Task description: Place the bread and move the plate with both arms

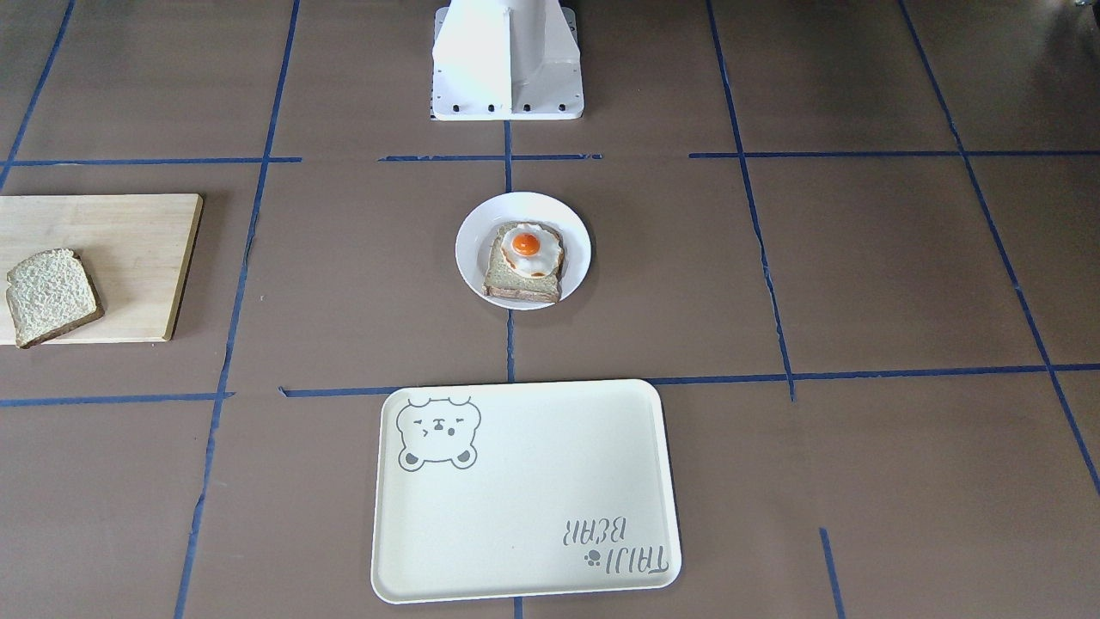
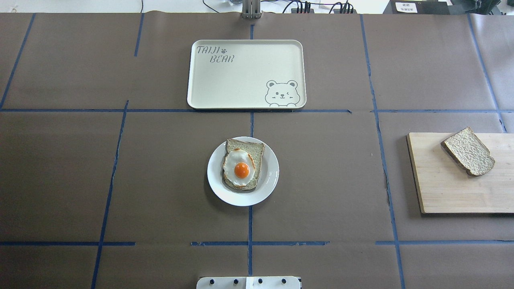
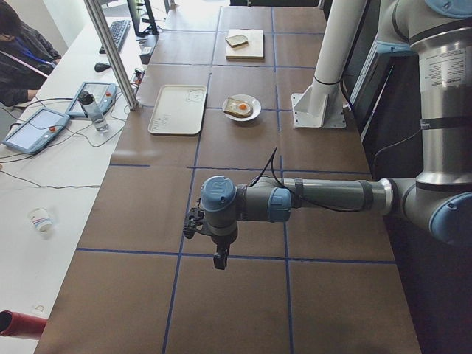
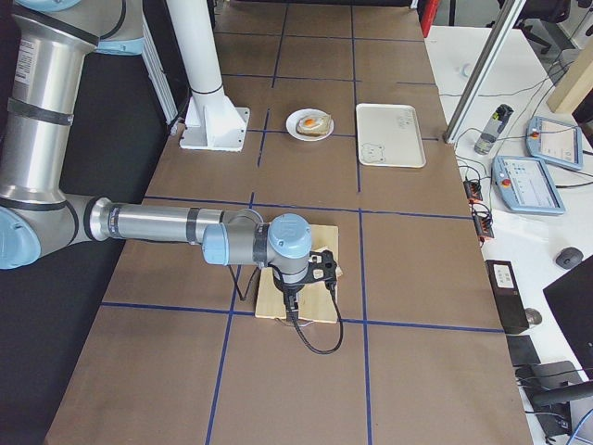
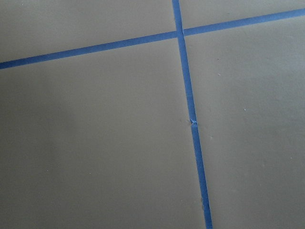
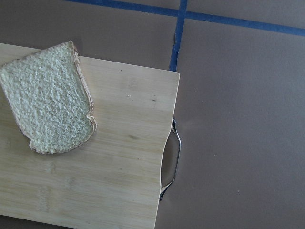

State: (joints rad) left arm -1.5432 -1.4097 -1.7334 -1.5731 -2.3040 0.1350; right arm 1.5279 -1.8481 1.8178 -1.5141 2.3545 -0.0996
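Open from above: the bread [image 2: 469, 151], flat on the far part of the cutting board [image 2: 453, 192], with bare wood on its near side. Wide bare table [image 2: 329, 168] between board and plate [image 2: 270, 176], well apart. Most of the plate's middle taken up by toast with egg [image 2: 241, 168]; rim free except on the side toward the tray. Narrower bare strip between plate and tray [image 2: 241, 80].

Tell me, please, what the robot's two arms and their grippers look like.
The left arm and right arm are grey metal tubes with pale-blue joint caps. The left gripper and right gripper are small and black. A thin black cable loops at each wrist.
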